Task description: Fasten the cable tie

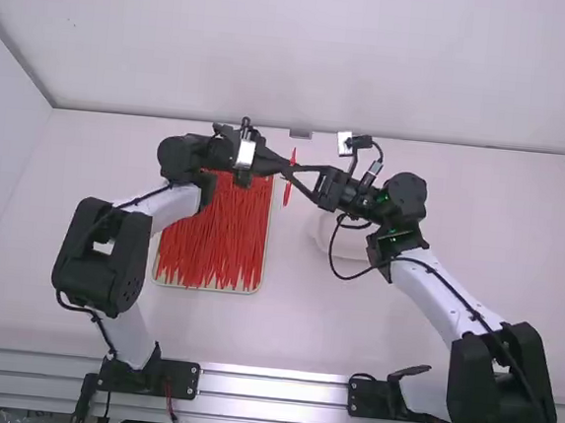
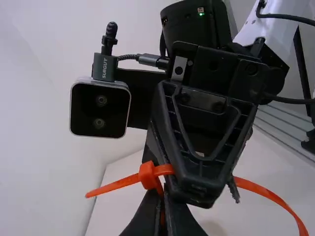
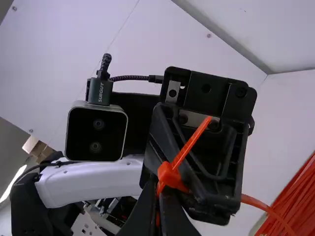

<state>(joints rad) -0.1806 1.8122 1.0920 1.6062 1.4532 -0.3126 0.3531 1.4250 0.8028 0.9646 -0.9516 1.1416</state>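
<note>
An orange-red cable tie (image 1: 289, 175) hangs in the air between both grippers, above the far right corner of the tray. My left gripper (image 1: 269, 170) comes from the left and my right gripper (image 1: 304, 174) from the right, tips almost touching. In the left wrist view my left gripper (image 2: 160, 206) is shut on the cable tie (image 2: 147, 176) just below its head, with the strap running out to both sides. In the right wrist view my right gripper (image 3: 160, 202) is shut on the cable tie (image 3: 168, 173) at its head, and the strap slants up across the left gripper's body (image 3: 206, 162).
A flat beige tray (image 1: 262, 269) left of centre holds a pile of several red cable ties (image 1: 216, 231). A low white round object (image 1: 325, 237) sits on the table under the right arm. The table's right side and front are bare.
</note>
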